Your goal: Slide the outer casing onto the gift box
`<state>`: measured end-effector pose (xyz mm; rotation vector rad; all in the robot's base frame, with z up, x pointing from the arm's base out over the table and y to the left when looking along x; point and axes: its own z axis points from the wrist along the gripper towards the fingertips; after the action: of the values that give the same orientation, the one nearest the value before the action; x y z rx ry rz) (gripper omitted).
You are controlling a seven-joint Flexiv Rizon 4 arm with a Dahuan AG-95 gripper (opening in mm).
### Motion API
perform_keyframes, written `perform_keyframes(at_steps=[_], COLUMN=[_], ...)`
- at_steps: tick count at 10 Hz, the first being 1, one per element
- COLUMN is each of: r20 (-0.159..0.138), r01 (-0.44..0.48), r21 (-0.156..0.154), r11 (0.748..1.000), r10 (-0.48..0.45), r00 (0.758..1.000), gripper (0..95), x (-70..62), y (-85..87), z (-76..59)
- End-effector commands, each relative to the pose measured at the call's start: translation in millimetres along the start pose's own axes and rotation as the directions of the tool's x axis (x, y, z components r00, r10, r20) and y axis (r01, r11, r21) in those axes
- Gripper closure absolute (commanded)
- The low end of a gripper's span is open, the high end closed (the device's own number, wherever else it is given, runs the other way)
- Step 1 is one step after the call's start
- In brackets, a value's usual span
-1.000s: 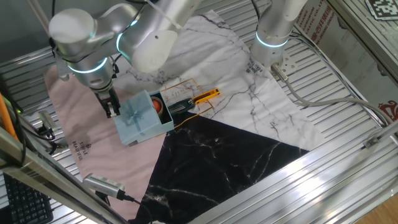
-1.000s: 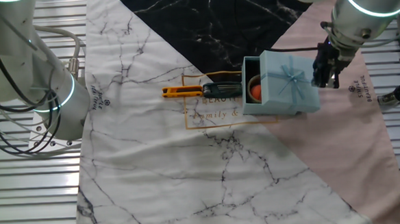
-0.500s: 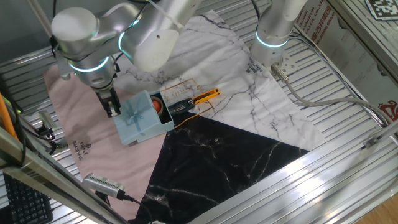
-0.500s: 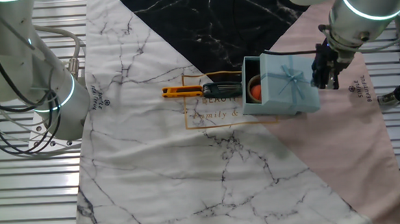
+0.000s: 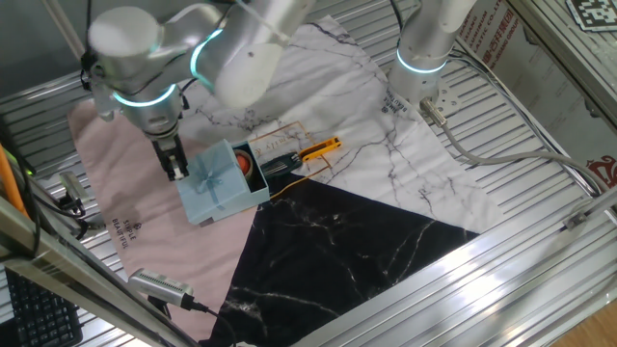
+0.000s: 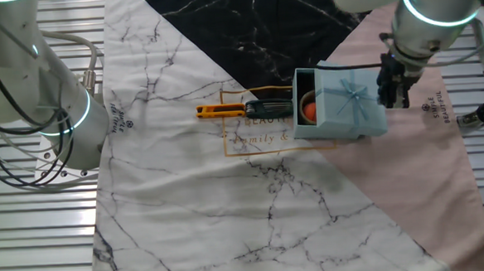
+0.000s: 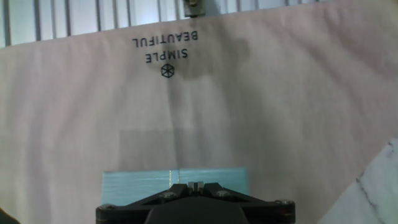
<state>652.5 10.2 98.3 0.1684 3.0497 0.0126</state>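
Note:
The pale blue outer casing [image 5: 214, 182] with its ribbon bow lies on the pink cloth and covers most of the gift box. The box's pale blue end sticks out of its open side, with the orange-red round piece inside; they also show in the other fixed view [image 6: 307, 109]. My gripper [image 5: 175, 171] is shut and empty, its fingertips against the casing's closed side, opposite the box's exposed end. In the other fixed view the gripper [image 6: 392, 94] stands at the casing's [image 6: 348, 103] right side. In the hand view the shut fingertips [image 7: 196, 185] sit over the casing's pale blue edge [image 7: 137, 182].
A black tool with a yellow-orange handle [image 5: 313, 150] lies just past the box's open end, on a marble-print cloth [image 6: 195, 188]. A second arm's base [image 5: 424, 58] stands at the back. A black marble cloth [image 5: 347, 251] lies in front. Metal slats surround the cloths.
The arm's upper body has shifted a little; the gripper stays at the casing's side. The casing and box have not visibly moved.

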Motion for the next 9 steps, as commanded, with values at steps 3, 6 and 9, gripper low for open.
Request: perform_keyframes(at_steps=[3, 6, 9], r20=[-0.006, -0.005, -0.019], r01=[-0.038, -0.033, -0.023], r21=[0.023, 0.024, 0.02], r11=[0.999, 0.999, 1.0], r10=[0.038, 0.033, 0.023], r00=[0.999, 0.999, 1.0], gripper=[95.0, 95.0, 95.0], x=[-3.9, -7.3, -25.5], y=[0.6, 2.5, 10.1], z=[2.0, 3.4, 13.4])
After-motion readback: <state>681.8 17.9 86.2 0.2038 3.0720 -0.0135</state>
